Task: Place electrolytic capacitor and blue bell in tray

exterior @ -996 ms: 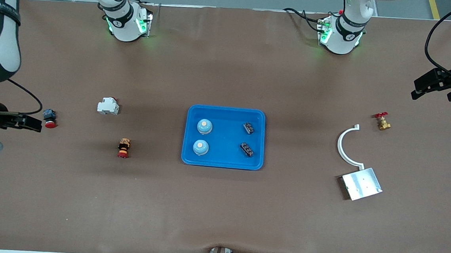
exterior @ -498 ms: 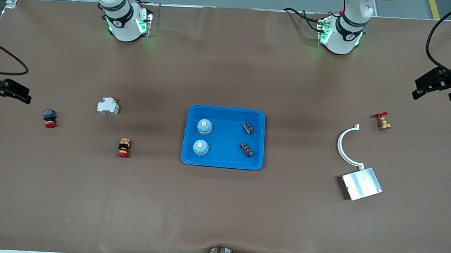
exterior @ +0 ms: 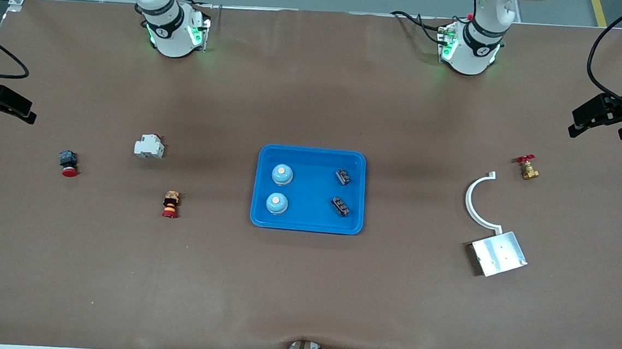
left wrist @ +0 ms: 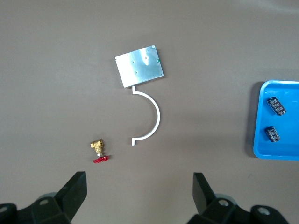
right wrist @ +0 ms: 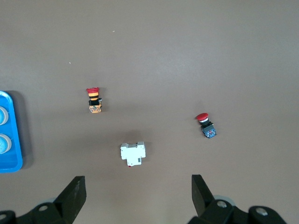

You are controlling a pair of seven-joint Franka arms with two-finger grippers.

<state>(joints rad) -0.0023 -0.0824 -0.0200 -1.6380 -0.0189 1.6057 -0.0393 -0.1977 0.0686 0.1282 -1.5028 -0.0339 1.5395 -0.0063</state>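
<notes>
The tray (exterior: 307,223) sits mid-frame holding two bells (exterior: 282,174) and what look like two capacitors (exterior: 342,176). The right gripper (exterior: 17,107) hangs at the frame's left edge, the left gripper (exterior: 586,120) at its right edge; both have fingers spread, empty.

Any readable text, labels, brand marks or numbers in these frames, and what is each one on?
No text can be read anywhere.
Round marks on the two arm bases: too small to read.
The tray, the blue bells and capacitors in it show no legible print.
The white module, red-capped buttons, valve and metal plate: no legible markings.
</notes>
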